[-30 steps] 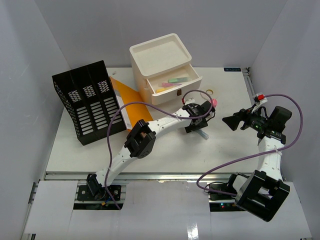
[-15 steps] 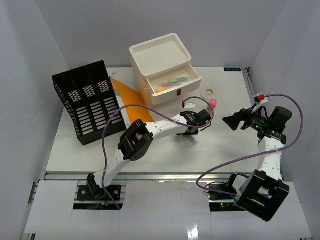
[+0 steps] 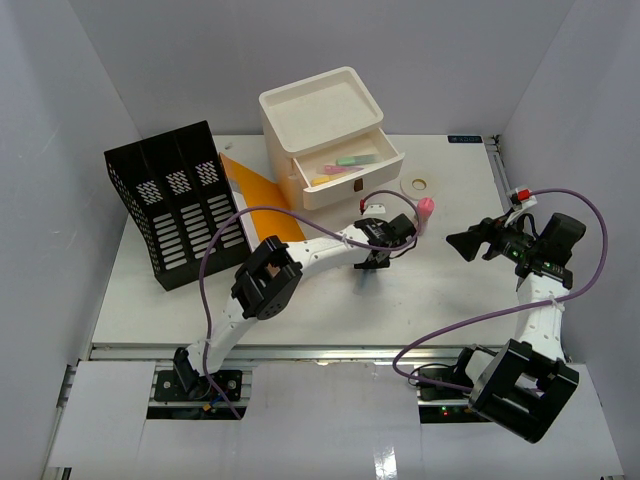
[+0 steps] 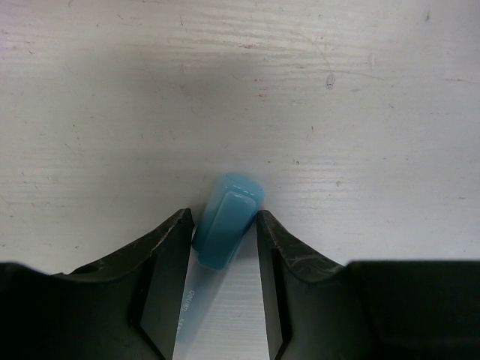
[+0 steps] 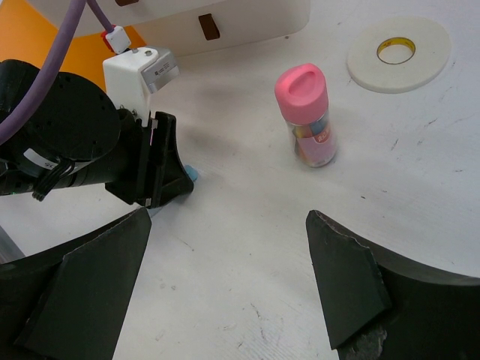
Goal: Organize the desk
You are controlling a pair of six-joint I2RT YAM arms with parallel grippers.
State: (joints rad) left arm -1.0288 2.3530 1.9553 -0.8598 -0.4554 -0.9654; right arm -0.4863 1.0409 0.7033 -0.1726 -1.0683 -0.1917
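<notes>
The desk [image 3: 450, 300] is a wide white tabletop. My left gripper [image 3: 377, 262] is low over its middle, fingers pointing down at the surface. In the left wrist view the left gripper [image 4: 225, 219] is closing on a translucent pen with a blue cap [image 4: 228, 222], which sits tilted between the jaws just over the desk. The blue cap also shows in the right wrist view [image 5: 193, 173]. My right gripper [image 3: 458, 243] is open and empty, hovering to the right and facing the left gripper; it also shows in the right wrist view [image 5: 227, 225].
A small pink-capped bottle [image 3: 424, 210] stands just right of the left gripper. A white tape roll [image 3: 417, 184] lies behind it. A cream drawer box [image 3: 325, 130] with its top drawer open stands at the back. A black file organizer [image 3: 180, 205] and an orange folder [image 3: 262, 200] are at the left.
The left gripper has come down over the blue-capped pen and moved left and nearer with it between its fingers. The right arm has not moved.
</notes>
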